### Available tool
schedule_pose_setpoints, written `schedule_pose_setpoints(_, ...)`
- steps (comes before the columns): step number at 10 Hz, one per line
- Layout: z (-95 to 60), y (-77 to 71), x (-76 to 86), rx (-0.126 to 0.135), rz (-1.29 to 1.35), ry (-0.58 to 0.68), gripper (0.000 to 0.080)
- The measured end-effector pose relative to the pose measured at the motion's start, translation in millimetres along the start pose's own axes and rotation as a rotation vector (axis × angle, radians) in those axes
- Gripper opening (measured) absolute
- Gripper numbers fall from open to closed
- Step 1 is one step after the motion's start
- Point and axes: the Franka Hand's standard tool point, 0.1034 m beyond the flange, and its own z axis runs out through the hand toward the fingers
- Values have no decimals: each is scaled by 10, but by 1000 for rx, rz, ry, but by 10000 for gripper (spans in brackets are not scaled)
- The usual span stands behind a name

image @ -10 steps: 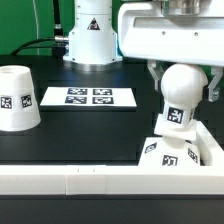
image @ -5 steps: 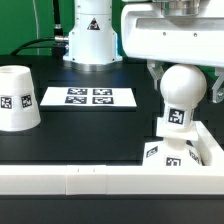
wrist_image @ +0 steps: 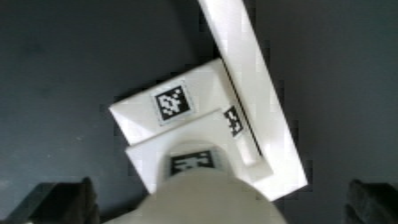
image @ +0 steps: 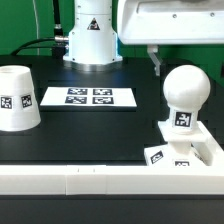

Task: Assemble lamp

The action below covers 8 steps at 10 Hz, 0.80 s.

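Note:
The bulb (image: 186,95) stands upright with its neck in the flat square base (image: 190,153), at the exterior view's right beside the rail. My gripper (image: 185,60) hangs just above the bulb's round head, open and holding nothing; one finger (image: 154,58) shows clear of it. In the wrist view the bulb's head (wrist_image: 205,200) fills the space between my two spread fingers (wrist_image: 63,200), without touching them, and the base (wrist_image: 187,115) lies beneath. The tapered shade (image: 18,97) stands alone on the table at the exterior view's far left.
The marker board (image: 88,97) lies flat behind the middle of the table. The long white rail (image: 100,181) runs along the front edge, and the base sits against it. The arm's white pedestal (image: 92,40) stands at the back.
My gripper has let go of the bulb's head and risen a little, moving sideways as well. The bulb stays standing on the base. The shade has not moved.

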Motion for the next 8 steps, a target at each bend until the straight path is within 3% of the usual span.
schedule_pose_setpoints(5, 26, 13, -23, -3, -4, -5, 699)
schedule_pose_setpoints(6, 17, 145, -43, 3, -128, 26, 699)
schedule_pose_setpoints(8, -8, 699, -281, 11, -220, 46, 699)
